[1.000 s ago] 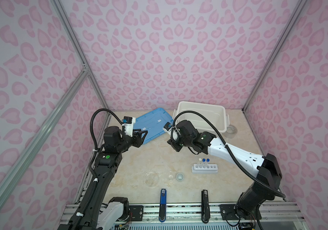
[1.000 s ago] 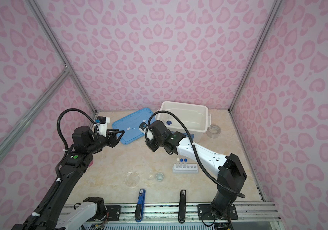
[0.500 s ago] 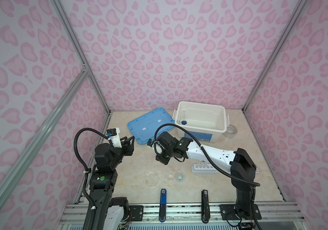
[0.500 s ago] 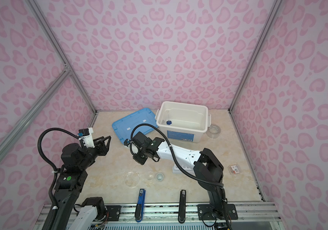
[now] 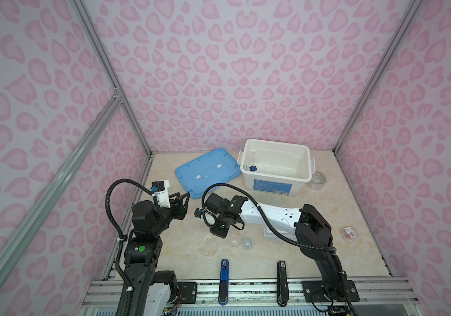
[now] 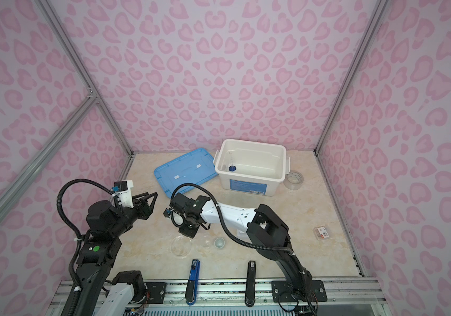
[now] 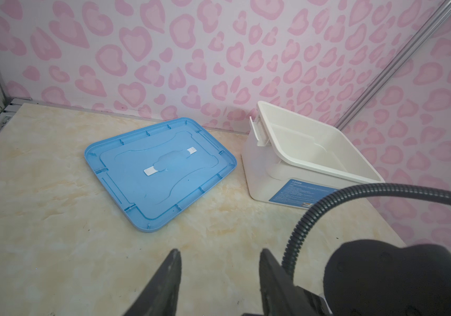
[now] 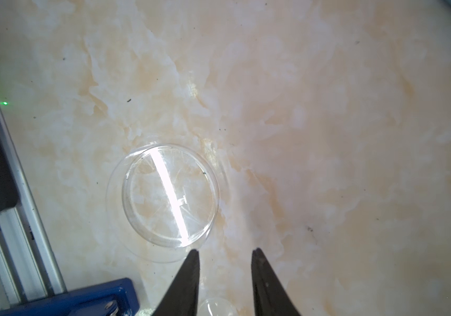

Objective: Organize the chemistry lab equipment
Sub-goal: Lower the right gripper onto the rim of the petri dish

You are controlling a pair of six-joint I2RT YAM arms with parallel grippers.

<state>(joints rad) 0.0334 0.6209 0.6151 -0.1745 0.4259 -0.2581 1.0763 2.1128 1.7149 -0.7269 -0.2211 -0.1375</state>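
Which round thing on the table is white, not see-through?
The small white cup, near the front edge; the round dish and the tape roll are clear.

A: What encloses the space?
B: 3 walls (image 5: 218, 68), pale lilac with pink heart-like blotches, filling the upper part of both top views.
A: Any framing?
B: Grey metal posts (image 5: 136, 128) slant from the upper left and upper right of the frame down to the back corners. Another bar crosses the left wall.
A: And underneath?
B: A glossy cream surface (image 5: 355, 197), marbled beige, evenly lit, with a metal rail (image 5: 246, 287) along the bottom edge.
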